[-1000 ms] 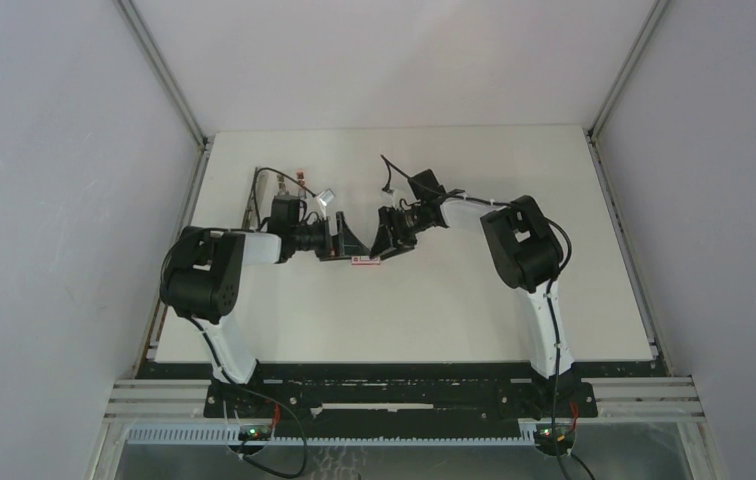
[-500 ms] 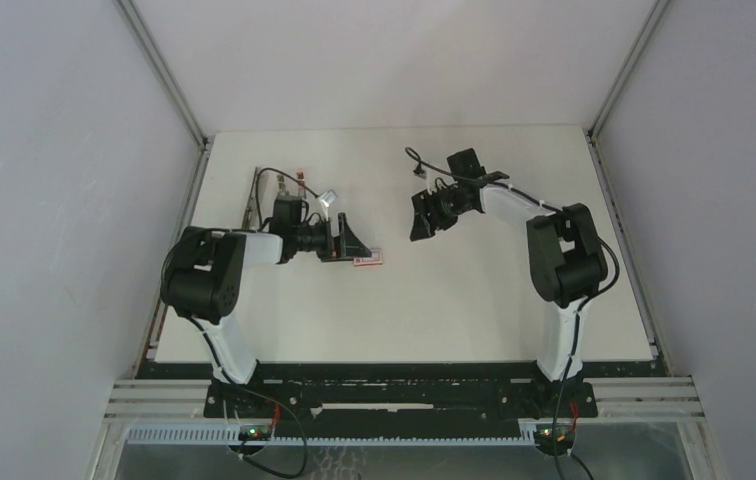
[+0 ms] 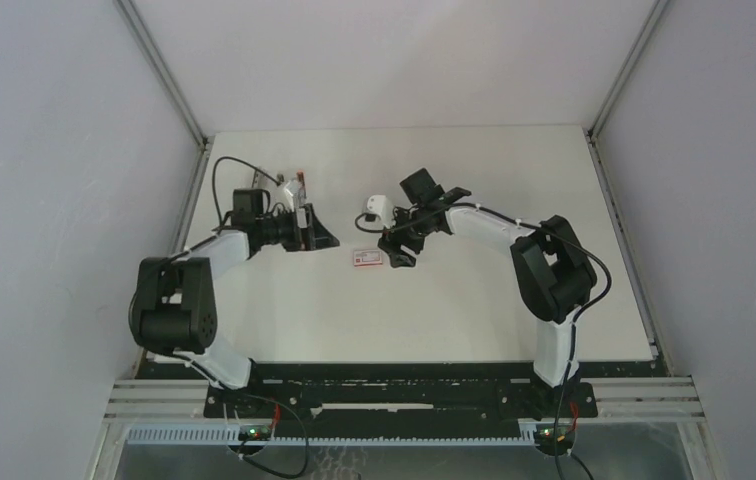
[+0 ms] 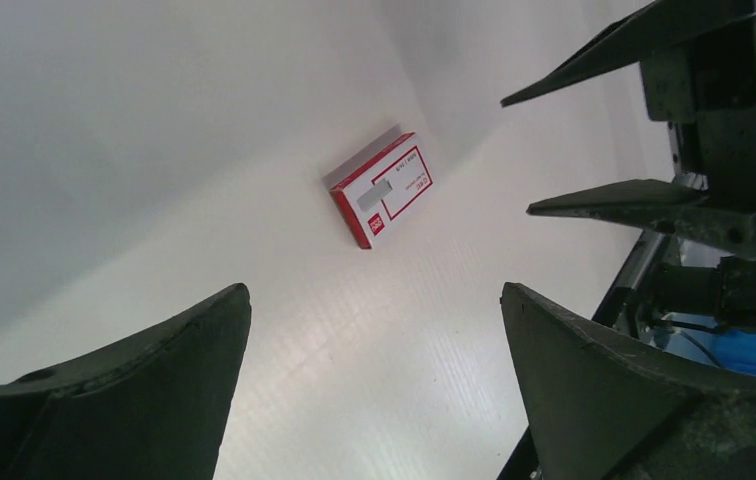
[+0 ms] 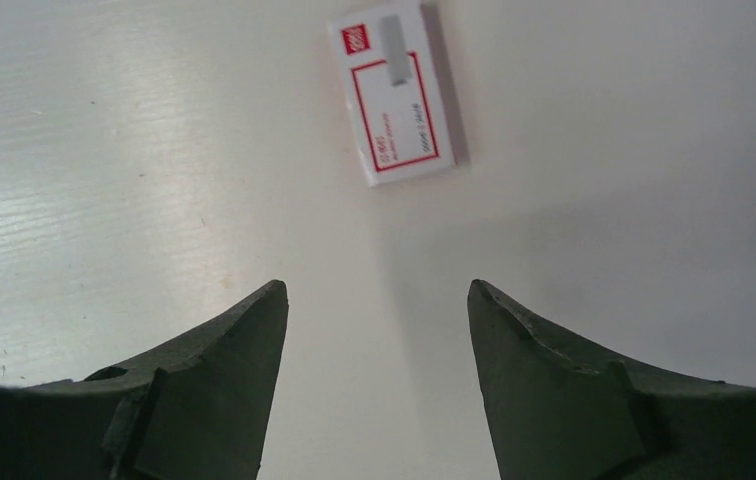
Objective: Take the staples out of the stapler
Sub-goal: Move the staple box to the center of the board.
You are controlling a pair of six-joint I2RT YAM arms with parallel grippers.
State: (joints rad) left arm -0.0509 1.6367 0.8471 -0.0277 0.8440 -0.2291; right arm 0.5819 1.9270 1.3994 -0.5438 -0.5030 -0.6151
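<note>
Looking down from the top camera, we see the left gripper [image 3: 322,232] near the red-and-white box [image 3: 366,258], on its left. The right gripper [image 3: 399,250] sits close beside the box on its right. How far each pincer is spread is hard to read from here. We cannot pick out the stapler or the staples. The left arm [image 3: 214,250] covers the table [image 3: 454,310] left of and beyond the box, and we judge the stapler may lie under it.

From the left wrist, the left gripper [image 4: 374,300] stands wide apart with nothing in it. The box [image 4: 382,188] lies flat ahead, and the right gripper [image 4: 519,155] hangs to the right of it, also parted. No stapler shows.

From the right wrist, the right gripper [image 5: 374,290] is wide and empty, with the box [image 5: 399,92] just beyond its tips.

The box is what our grippers are working at. To do this step well, we should first find the stapler and pin its lower arm flat with one gripper. The other gripper can then swing the upper arm up, keeping everything level so the strips slide out together rather than scatter.
</note>
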